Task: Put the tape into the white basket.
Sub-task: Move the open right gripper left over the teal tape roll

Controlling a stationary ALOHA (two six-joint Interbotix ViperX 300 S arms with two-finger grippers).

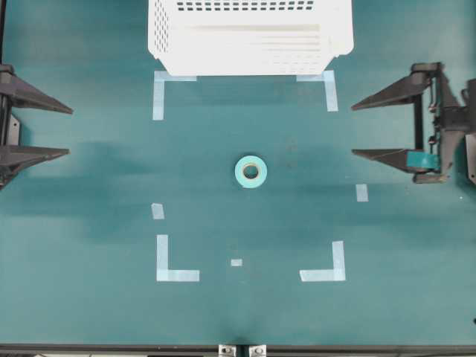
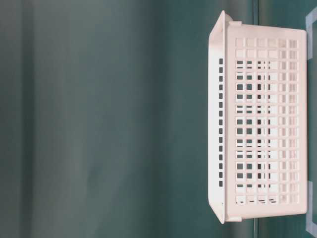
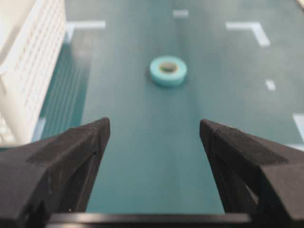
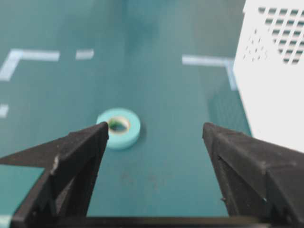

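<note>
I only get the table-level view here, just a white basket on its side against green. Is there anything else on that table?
Observer: Yes, a small turquoise tape roll lies flat mid-table, apart from the white basket.
Operator: Is a robot hand holding it?
Observer: No. The left gripper is open at the left edge, away from the roll.
Operator: And the other one?
Observer: The right gripper is open too, at the right edge, holding nothing.
</note>
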